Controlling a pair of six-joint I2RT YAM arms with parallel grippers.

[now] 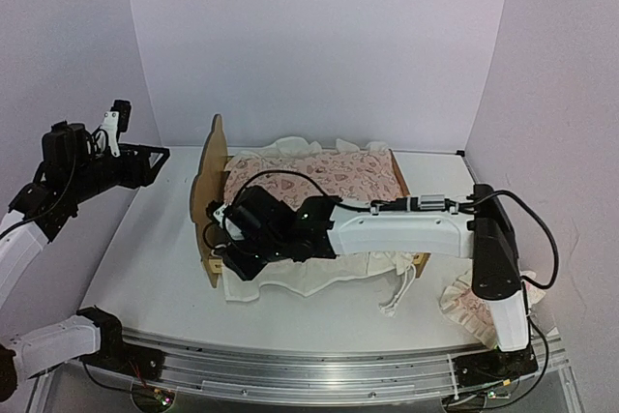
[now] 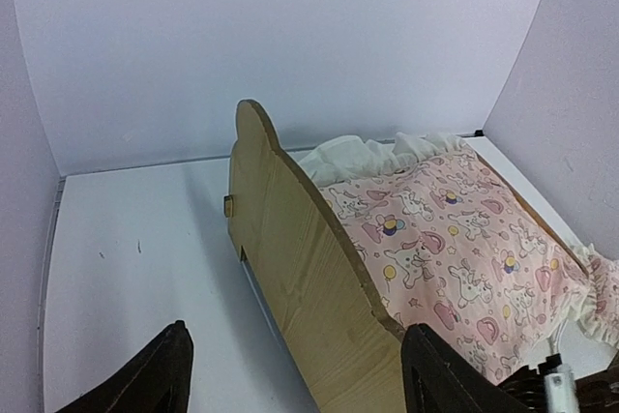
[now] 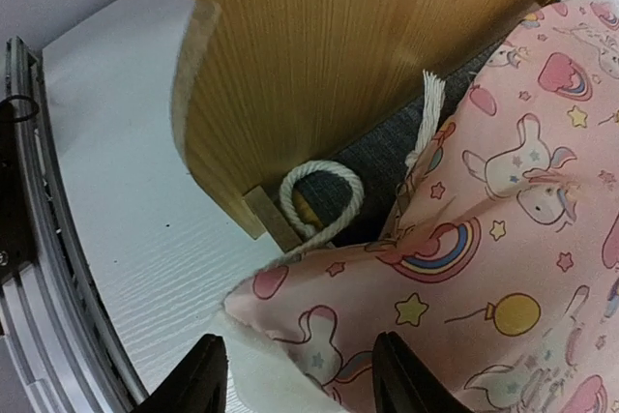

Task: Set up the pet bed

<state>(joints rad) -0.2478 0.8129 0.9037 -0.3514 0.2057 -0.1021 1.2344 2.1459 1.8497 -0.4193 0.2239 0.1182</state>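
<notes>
The pet bed (image 1: pixel 209 179) stands mid-table, its plywood headboard on the left. The pink printed cover (image 1: pixel 324 176) lies over it, and the cream ruffle hangs past the front rail. My right gripper (image 1: pixel 232 247) is open at the bed's front-left corner. In the right wrist view its fingertips (image 3: pixel 196 379) straddle the cover's corner (image 3: pixel 319 336), below the headboard (image 3: pixel 329 55), a white cord loop (image 3: pixel 319 195) and a strip of dark grey base (image 3: pixel 372 162). My left gripper (image 1: pixel 155 154) is open and empty, raised left of the headboard (image 2: pixel 309 268); it looks over the cover (image 2: pixel 455 249).
The small pink ruffled pillow (image 1: pixel 472 305) lies on the table at the front right by the right arm's base. A white cord end (image 1: pixel 401 292) trails from the cover's front edge. White walls enclose the table on three sides. A metal rail (image 1: pixel 319 369) runs along the near edge.
</notes>
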